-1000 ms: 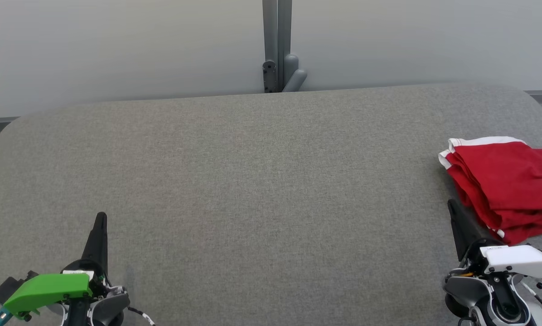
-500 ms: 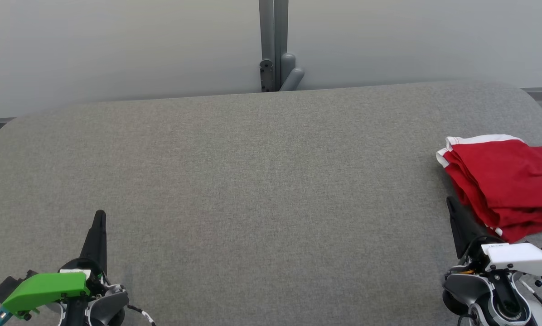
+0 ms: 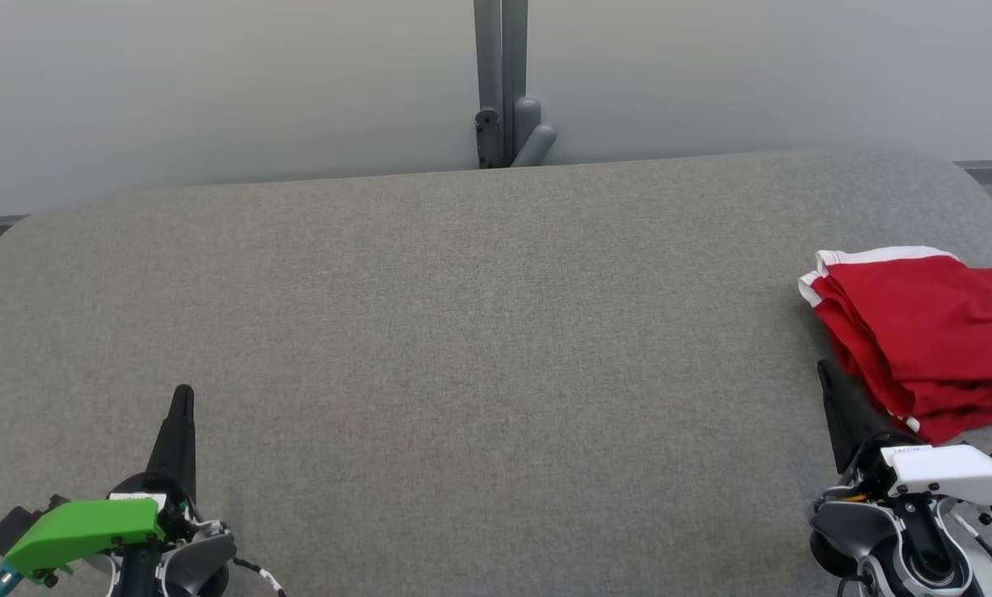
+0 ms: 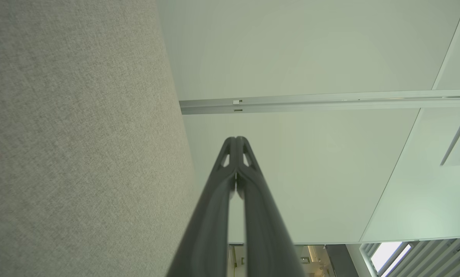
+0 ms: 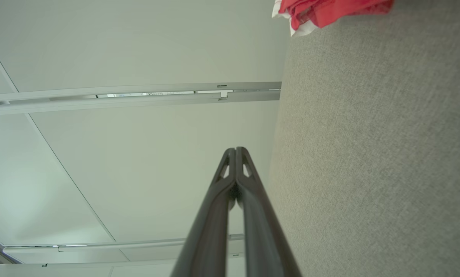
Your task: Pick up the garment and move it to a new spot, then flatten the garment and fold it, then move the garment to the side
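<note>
Head view: grey fabric counter [image 3: 479, 332] runs nearly edge to edge, w/ rounded corners at the far side. Garment [image 3: 927, 332], red w/ white trim, lies folded in a loose stack at the counter's right end. It's cut off by the frame edge, w/ layers showing along its near-left side. Right fingers [image 3: 825, 373] at lower right are dark, pressed together to one point, tip aimed up the view. They sit just beside the garment's near-left edge; can't tell if touching, nothing pinched btwn them. White wrist housing [image 3: 948, 473] below them. Left fingers [image 3: 182, 394] at lower left are also pressed together, holding nothing. They're well apart from the garment, on the opp. side of the counter; green cover [image 3: 85, 531] on that wrist. Behind the counter: pale wall [image 3: 214, 83] and a grey vertical post [image 3: 500, 75] at centre.

Left wrist view: both fingers meet at the tips, no gap, nothing in them. Counter fabric on the left side, pale wall panels w/ a metal rail [image 4: 330, 100] to the right, slatted window [image 4: 391, 257] at bottom right.

Right wrist view: fingers closed tip to tip, empty. Counter on the right side, garment's red folds and white trim at the top edge, resting on the counter. Another rail [image 5: 137, 96] crosses the wall at left
</note>
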Robot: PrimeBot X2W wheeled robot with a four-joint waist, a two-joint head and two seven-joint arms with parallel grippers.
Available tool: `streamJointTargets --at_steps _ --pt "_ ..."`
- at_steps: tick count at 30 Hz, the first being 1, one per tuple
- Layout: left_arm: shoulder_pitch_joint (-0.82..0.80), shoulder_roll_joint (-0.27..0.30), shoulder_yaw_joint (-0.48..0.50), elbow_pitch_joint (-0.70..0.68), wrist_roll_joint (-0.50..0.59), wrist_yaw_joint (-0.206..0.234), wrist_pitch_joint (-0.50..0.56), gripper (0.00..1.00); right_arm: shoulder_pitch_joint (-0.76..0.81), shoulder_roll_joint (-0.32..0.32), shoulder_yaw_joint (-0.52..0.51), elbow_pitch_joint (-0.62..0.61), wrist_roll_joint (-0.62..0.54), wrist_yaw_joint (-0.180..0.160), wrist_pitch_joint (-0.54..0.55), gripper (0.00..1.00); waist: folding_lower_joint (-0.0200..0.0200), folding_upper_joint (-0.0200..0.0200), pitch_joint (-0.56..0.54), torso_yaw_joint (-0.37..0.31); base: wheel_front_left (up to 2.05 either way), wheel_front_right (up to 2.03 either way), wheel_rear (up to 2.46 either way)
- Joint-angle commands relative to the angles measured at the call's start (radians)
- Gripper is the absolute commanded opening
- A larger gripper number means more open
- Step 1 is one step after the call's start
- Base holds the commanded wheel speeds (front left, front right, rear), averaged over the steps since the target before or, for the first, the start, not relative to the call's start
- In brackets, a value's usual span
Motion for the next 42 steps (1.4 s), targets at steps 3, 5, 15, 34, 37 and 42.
streamJointTargets --at_steps 3,5,15,34,37,42 --pt "-0.017 0.000 0.006 0.000 0.001 -0.005 0.007 0.00 -0.009 -0.005 0.002 -0.004 0.007 0.000 0.003 0.00 0.0000 0.0000 0.000 0.000 0.00 0.00 0.00" --pt "-0.017 0.000 0.007 0.000 0.002 -0.005 0.007 0.00 -0.009 -0.005 0.002 -0.004 0.007 0.000 0.003 0.00 0.0000 0.0000 0.000 0.000 0.00 0.00 0.00" --pt "-0.018 -0.001 0.009 0.000 0.005 -0.005 0.006 0.00 -0.009 -0.005 0.002 -0.004 0.007 0.000 0.003 0.00 0.0000 0.0000 0.000 0.000 0.00 0.00 0.00" --pt "-0.018 -0.003 0.012 0.001 0.008 -0.005 0.009 0.00 -0.009 -0.005 0.002 -0.004 0.007 0.000 0.003 0.00 0.0000 0.0000 0.000 0.000 0.00 0.00 0.00" --pt "-0.018 -0.003 0.012 0.001 0.008 -0.005 0.010 0.00 -0.009 -0.005 0.002 -0.004 0.007 0.000 0.003 0.00 0.0000 0.0000 0.000 0.000 0.00 0.00 0.00" --pt "-0.018 -0.004 0.013 0.001 0.009 -0.005 0.011 0.00 -0.009 -0.005 0.002 -0.004 0.007 0.000 0.003 0.00 0.0000 0.0000 0.000 0.000 0.00 0.00 0.00"
